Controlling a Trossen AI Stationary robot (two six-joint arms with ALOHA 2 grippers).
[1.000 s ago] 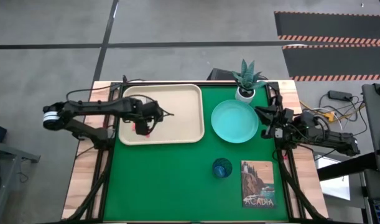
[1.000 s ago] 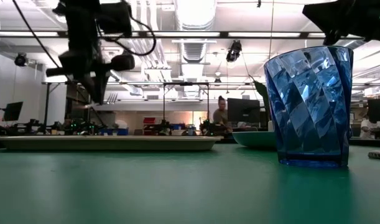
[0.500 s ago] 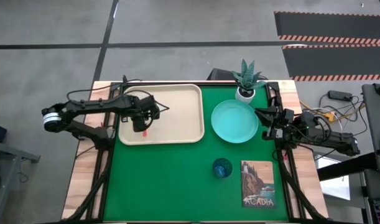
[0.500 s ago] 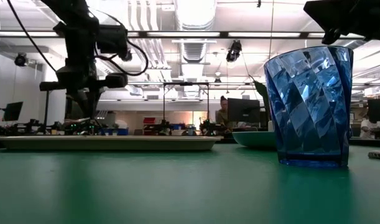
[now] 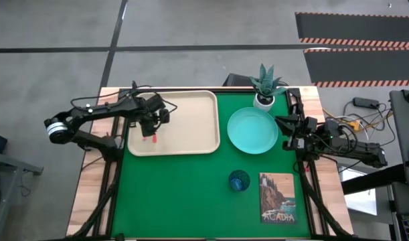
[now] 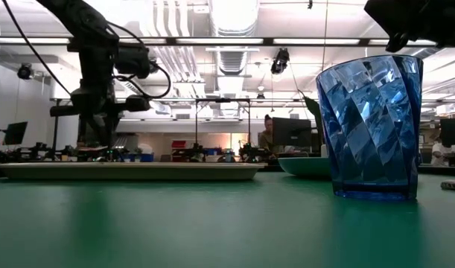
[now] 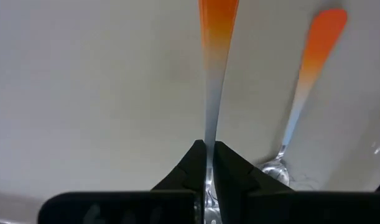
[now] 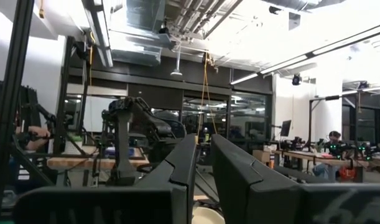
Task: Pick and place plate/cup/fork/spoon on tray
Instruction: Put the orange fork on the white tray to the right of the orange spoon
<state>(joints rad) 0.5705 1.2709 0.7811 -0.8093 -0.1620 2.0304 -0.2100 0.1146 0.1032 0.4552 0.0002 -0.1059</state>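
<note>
1. High view: the tray (image 5: 191, 114) lies on the green desk (image 5: 184, 194) toward 10 o'clock. The left gripper (image 5: 150, 128) hangs over the tray's 9 o'clock part, and an orange-red handle end (image 5: 150, 138) shows just at its 6 o'clock. The plate (image 5: 253, 130) sits on the desk just at 3 o'clock of the tray, apart from it. The cup (image 5: 238, 181) stands on the desk at 6 o'clock of the plate, with the Acadia card (image 5: 278, 197) just at 3 o'clock of the cup. A potted plant (image 5: 264, 100) stands at 12 o'clock of the plate. The right gripper (image 5: 285, 132) waits just at 3 o'clock of the plate's rim
2. Low view: the cup (image 6: 372, 126) stands upright, large and close, toward 3 o'clock. The plate's (image 6: 305, 167) rim shows behind it, and the tray (image 6: 130, 170) lies flat toward 9 o'clock. The left gripper (image 6: 100, 138) points down above the tray
3. Left wrist view: the fingers (image 7: 230, 168) are clenched on a silver utensil (image 7: 213, 81) with an orange-red handle, over the tray floor (image 7: 84, 93). A second utensil (image 7: 305, 81) of the same kind lies on the tray beside it, apart from it. I cannot tell which is the fork and which the spoon
4. Right wrist view: the right gripper's fingers (image 8: 239, 174) stand slightly parted with a slim gap, grasping nothing, and face the room
</note>
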